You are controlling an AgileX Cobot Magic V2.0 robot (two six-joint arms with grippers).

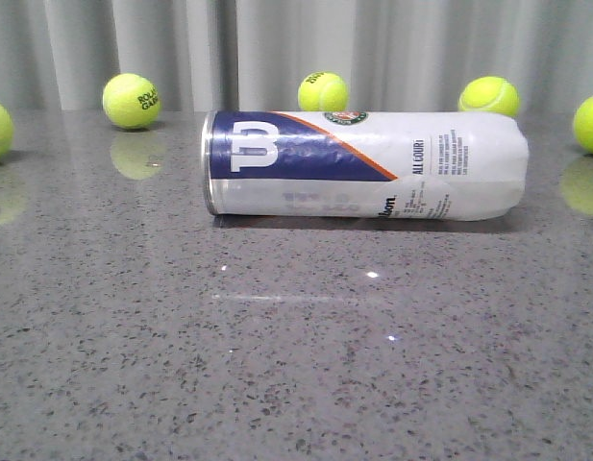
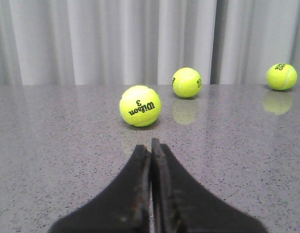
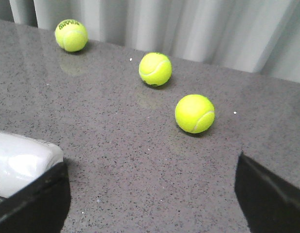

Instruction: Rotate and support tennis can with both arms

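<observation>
The can (image 1: 365, 164) lies on its side across the upper middle of the front view, resting on the grey surface (image 1: 277, 365), its silver rim at frame left and its white end at frame right; neither arm shows in that view. Five balls (image 1: 132, 101) stand well apart along the far edge behind it, none touching it. In the left wrist view the left pincer (image 2: 150, 145) is closed, its two black fingers pressed together on nothing, with a ball (image 2: 140, 106) near beyond the tips. In the right wrist view the right pincer (image 3: 152, 194) is spread wide and empty, and the can's white end (image 3: 21, 162) sits just beside one finger (image 3: 35, 204) at lower left of the frame. The can is probably light, its thin plastic wall smooth, slippery and somewhat yielding, and it will likely roll freely on this polished stone. The stiff metal rim and the closed end look the safest places to press; squeezing mid-body risks denting it.
</observation>
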